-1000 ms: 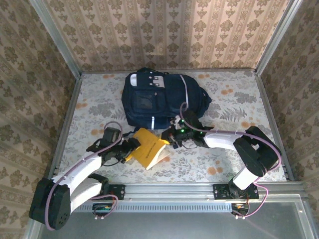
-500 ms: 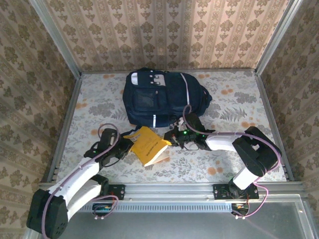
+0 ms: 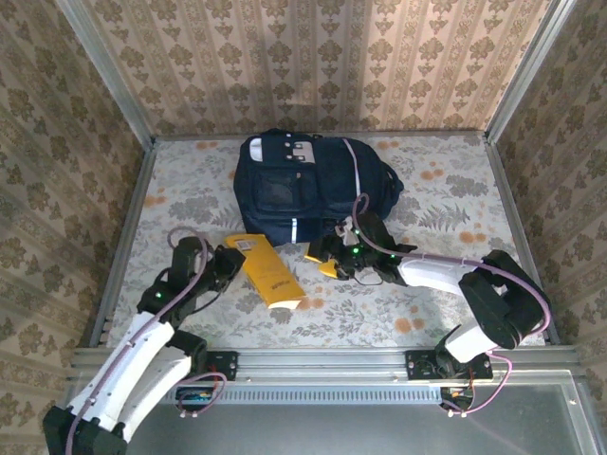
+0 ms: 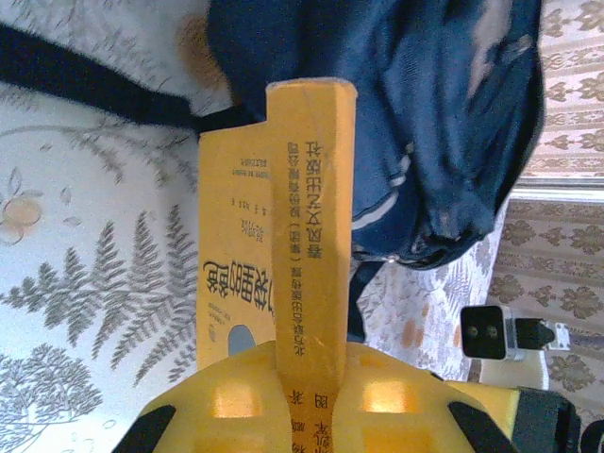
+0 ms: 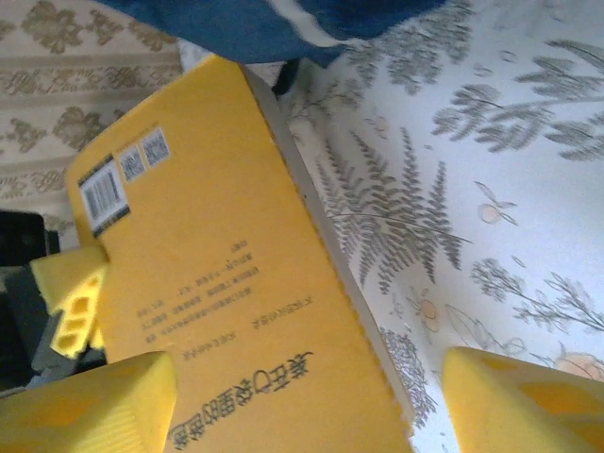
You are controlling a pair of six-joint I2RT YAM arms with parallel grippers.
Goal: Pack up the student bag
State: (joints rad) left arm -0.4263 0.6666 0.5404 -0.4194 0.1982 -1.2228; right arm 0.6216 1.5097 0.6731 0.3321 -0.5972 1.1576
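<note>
1. Two grippers have swapped roles: a second ago your right gripper [image 3: 324,261] pinched the yellow book [image 3: 267,275]; now its jaws stand apart and the book is let go
2. Your left gripper [image 3: 231,263] has clamped onto the book's spine, its fingers [image 4: 415,425] on either side
3. The student bag [image 3: 308,185] lies at the far middle of the table [image 3: 436,303], just beyond the book
4. You can judge the handover done; the left arm must next find the bag's opening, which cannot be made out

The big dark blue student bag [image 3: 313,185] lies flat at the far middle of the table [image 3: 190,180], front side up. It has thin white stripes, a grey patch and a front pocket.
</note>
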